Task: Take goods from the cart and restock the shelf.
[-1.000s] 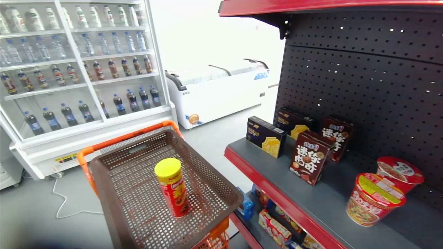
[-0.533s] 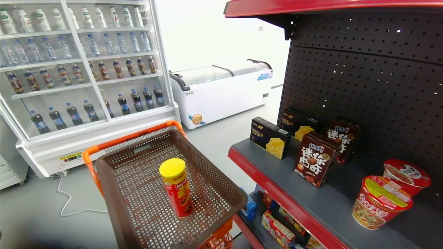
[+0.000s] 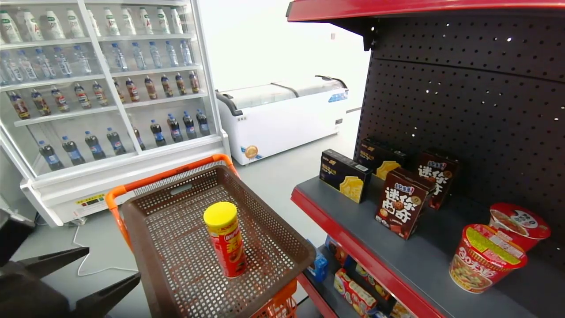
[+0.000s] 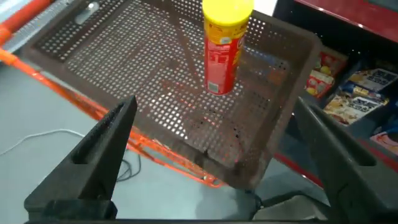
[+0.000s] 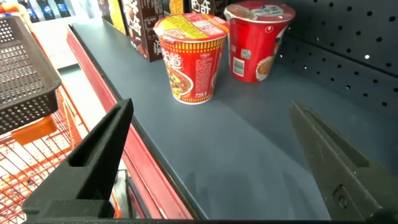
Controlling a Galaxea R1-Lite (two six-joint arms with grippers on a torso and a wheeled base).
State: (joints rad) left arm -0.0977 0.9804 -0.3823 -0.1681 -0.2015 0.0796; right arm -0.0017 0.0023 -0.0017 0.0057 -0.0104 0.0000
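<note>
Can (image 3: pixel 224 238), red with a yellow lid, stands upright on the floor of the brown basket (image 3: pixel 269 212) on the orange cart (image 3: pixel 159 176). It is ahead of the left hand (image 3: pixel 114 263) and apart from it, in line with the gap between the fingers. That hand is spread wide and holds nothing; it hangs at the basket's near corner, just outside the wall, with the can to its right in the head view.

The right hand (image 5: pixel 211 104) is also wide and empty. It hangs over the grey board of the shelf (image 3: pixel 353 216), touching nothing. Two red noodle cups stand upright on the board ahead of it: the nearer cup (image 5: pixel 189 59) has a yellow-patterned lid, and the second cup (image 5: pixel 256 40) is just beside the first, closer to the pegboard back. Brown boxes (image 3: pixel 399 207) and dark boxes (image 3: pixel 344 174) stand farther along the same board, beyond the cups from this hand. The cart's basket is off to the hand's side, past the shelf's red front edge.

Behind the cart, well beyond the left hand, is a glass-fronted cooler (image 3: pixel 101 88) with rows of bottles.
</note>
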